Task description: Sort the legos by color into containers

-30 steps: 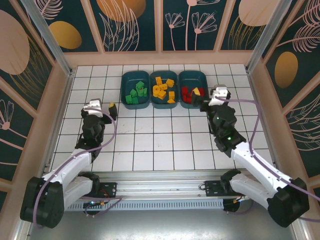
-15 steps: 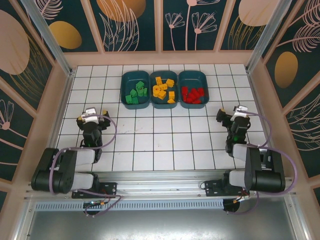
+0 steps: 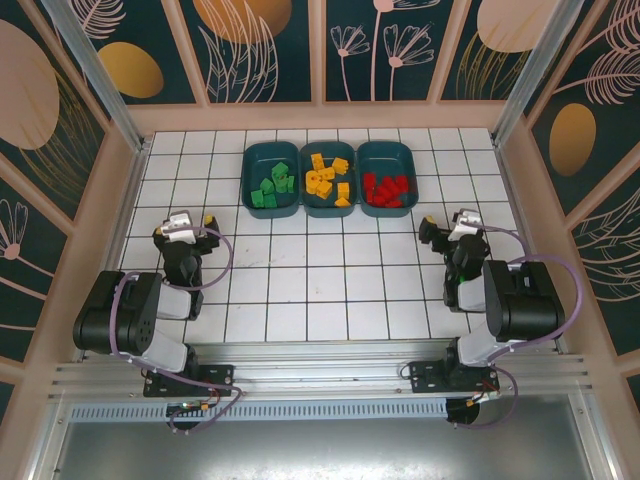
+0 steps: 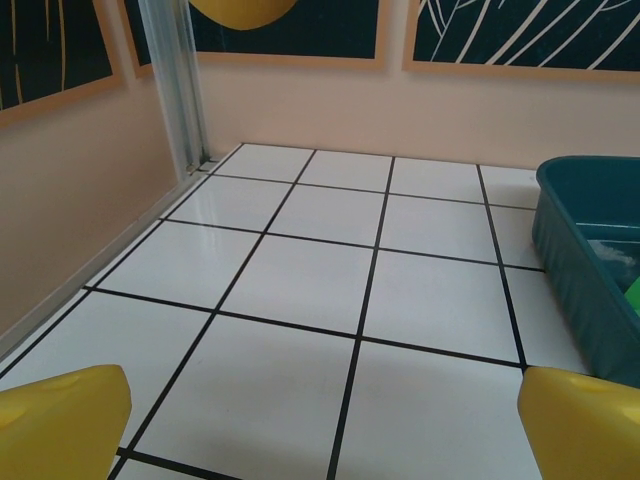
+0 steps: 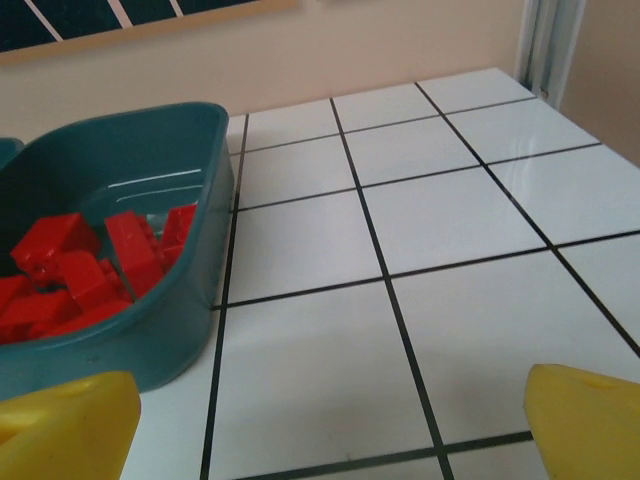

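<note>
L gripper: jaws spread wide, nothing btwn them; over tiles near L wall, well apart from bins; wrist view looks along floor to back corner
R gripper: jaws spread wide, empty; low over tiles, near front-R corner of red bin; bin wall sits close on its L in wrist view
Bricks: green bricks in green bin, yellow bricks in yellow bin, red bricks in red bin; every brick I can see lies in a bin, colours unmixed as far as top view resolves
Task state: looks done or v. near; can't rule out a small piece hidden by the arms
Risk 1: R gripper sweeping L at this height wd hit red bin wall, shove it or tip reds out
Risk 2: bins side by side, touching or nearly, so a nudge on one likely shifts all 3
Risk 3: cables loop beside each arm; cd snag on a fwd reach
Edges: L wall close to L arm, post in back-L corner; R wall near R arm; little side room either way
Open room: broad run of bare tiles btwn the arms and in front of bins; safest path is up, then fwd over centre
</note>
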`<state>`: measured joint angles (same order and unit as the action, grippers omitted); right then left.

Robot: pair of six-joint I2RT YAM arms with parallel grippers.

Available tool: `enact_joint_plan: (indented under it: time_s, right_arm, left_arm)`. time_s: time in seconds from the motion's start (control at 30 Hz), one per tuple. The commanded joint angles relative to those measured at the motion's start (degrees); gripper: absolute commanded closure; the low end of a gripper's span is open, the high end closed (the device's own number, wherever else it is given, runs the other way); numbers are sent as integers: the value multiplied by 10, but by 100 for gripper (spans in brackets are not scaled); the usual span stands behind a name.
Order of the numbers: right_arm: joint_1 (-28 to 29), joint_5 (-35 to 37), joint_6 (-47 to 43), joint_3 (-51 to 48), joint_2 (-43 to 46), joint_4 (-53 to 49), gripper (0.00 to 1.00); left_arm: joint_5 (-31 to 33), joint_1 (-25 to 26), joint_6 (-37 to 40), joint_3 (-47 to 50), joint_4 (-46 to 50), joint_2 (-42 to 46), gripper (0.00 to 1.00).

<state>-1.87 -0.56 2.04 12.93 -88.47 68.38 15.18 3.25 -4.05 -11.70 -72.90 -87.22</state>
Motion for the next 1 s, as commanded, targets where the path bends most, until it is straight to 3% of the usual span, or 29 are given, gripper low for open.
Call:
enact_joint_plan:
  time_s: [0.0, 0.97]
  right_arm:
    - [2, 1, -11, 8, 2, 27, 1]
    - [4, 4, -11, 5, 2, 30, 1]
  left_arm:
    - [-11, -4, 2, -8, -21, 1, 1]
    - [-23, -10, 0, -9, -18, 2, 1]
